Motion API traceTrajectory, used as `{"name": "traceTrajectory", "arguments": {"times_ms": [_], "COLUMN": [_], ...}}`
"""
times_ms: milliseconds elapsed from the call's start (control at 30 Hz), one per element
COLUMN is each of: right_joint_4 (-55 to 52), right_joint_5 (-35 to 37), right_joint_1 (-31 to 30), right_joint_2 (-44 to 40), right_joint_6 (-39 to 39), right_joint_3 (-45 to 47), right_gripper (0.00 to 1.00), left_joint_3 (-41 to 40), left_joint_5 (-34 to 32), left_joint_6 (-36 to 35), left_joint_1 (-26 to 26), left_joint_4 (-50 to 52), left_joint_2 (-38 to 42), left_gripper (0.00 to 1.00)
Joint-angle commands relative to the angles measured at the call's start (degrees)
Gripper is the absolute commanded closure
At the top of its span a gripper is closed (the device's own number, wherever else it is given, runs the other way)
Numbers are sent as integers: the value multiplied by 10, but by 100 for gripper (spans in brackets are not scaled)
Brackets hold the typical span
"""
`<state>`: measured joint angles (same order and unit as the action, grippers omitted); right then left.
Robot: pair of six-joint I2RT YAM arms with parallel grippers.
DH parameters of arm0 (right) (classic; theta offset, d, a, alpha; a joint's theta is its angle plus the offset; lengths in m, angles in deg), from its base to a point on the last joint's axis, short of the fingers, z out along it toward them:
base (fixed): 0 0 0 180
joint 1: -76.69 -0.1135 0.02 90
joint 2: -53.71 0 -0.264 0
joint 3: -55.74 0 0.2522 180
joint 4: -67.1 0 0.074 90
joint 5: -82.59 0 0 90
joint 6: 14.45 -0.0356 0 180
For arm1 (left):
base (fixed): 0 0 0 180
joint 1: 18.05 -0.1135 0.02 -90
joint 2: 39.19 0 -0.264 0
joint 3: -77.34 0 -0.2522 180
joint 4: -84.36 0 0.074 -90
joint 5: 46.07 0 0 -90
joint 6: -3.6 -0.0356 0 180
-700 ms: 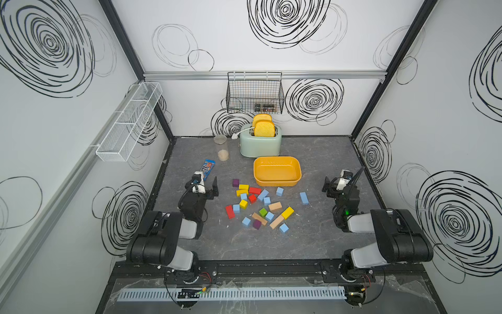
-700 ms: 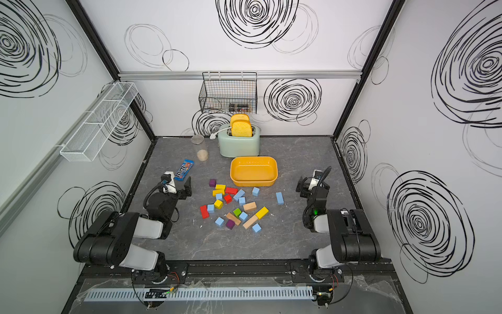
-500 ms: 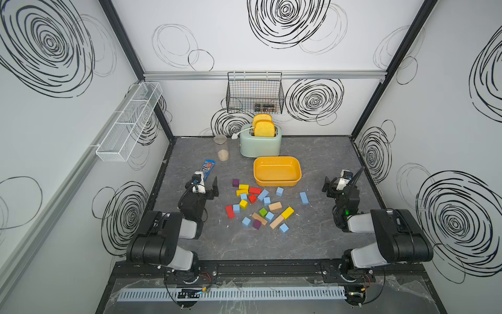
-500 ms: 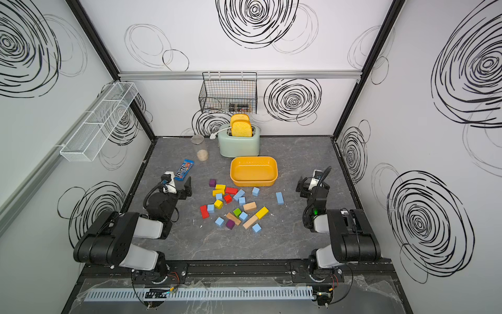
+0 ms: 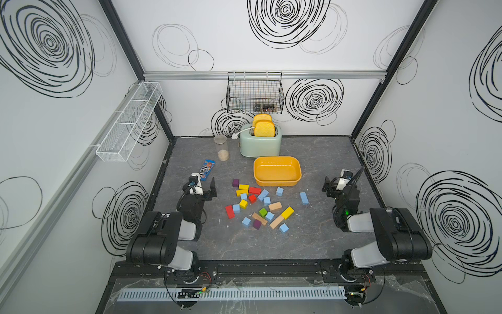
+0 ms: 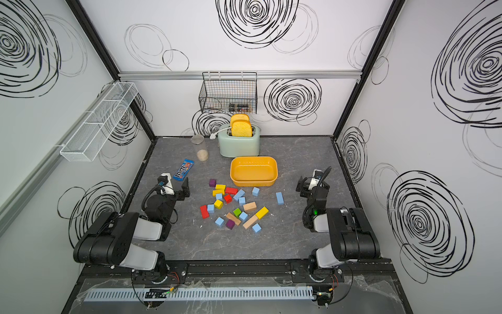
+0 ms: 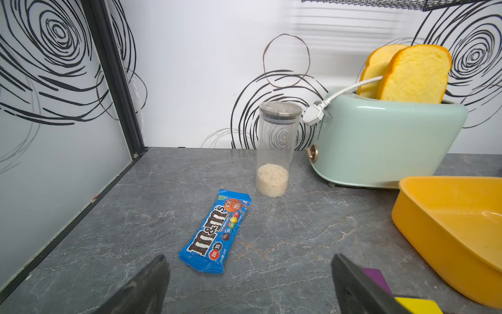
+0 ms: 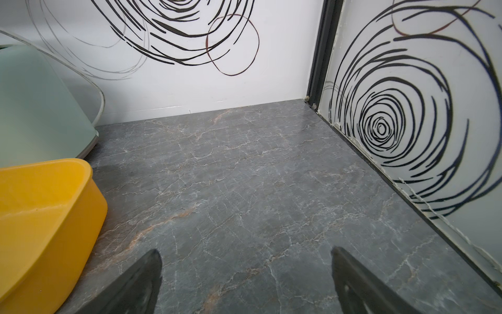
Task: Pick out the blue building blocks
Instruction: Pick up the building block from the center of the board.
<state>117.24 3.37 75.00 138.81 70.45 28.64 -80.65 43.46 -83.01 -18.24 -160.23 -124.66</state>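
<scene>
"Where are the blue building blocks (image 5: 267, 201)?"

"All on the grey table (image 5: 312, 244), on the robot's side of the yellow tub (image 5: 277, 181). They are scattered among the other coloured blocks (image 5: 287, 213). I count nine in both top views."

"Which one lies closest to the tub?"

"A blue cube (image 5: 279, 191), just off the tub's near wall but not touching it. An oblong blue brick (image 5: 304, 198) lies off the tub's near right corner, apart from the heap."

"And the left gripper (image 7: 248, 269)?"

"It is to the left of the tub, low over the table. Its fingers are spread wide and hold nothing. In the left wrist view the candy packet (image 7: 216, 231) lies flat just beyond the fingertips, to the left of the tub."

"The right gripper (image 8: 245, 255)?"

"It is to the right of the tub and well apart from it. Its fingers are just as wide and hold nothing, with only marbled tabletop between them in the right wrist view."

"What is behind the tub?"

"The mint toaster (image 5: 260, 145), just beyond the tub's far wall. The clear jar (image 5: 222, 148) stands behind the tub's far left corner."
</scene>
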Motion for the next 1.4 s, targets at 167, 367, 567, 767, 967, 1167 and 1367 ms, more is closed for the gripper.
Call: {"name": "traceTrajectory", "arguments": {"times_ms": [167,367,567,767,967,1167,1367], "right_joint_4": [18,-9,-159,-392,-533,-663,-756], "right_joint_5": [-3,-4,-16,-20,-69,-127,-147], "right_joint_1": [1,-5,-7,-10,-13,-21,-52], "right_joint_2": [-3,-20,-53,-87,-131,-160,-176], "right_joint_6": [2,16,28,-93,-127,-138,-134], "right_joint_3": [-3,-15,-80,-191,-253,-271,-300], "right_gripper": [2,2,2,2,2,2,2], "left_joint_3": [-4,19,76,202,310,376,380], "left_joint_5": [-2,-33,-31,43,112,170,205], "left_joint_6": [-5,-6,33,11,-57,-144,-190], "left_joint_1": [3,10,9,17,52,114,172], "left_joint_4": [-51,69,179,348,492,624,683], "left_joint_2": [12,100,183,205,188,176,186], "left_gripper": [4,4,4,4,4,4,4]}}
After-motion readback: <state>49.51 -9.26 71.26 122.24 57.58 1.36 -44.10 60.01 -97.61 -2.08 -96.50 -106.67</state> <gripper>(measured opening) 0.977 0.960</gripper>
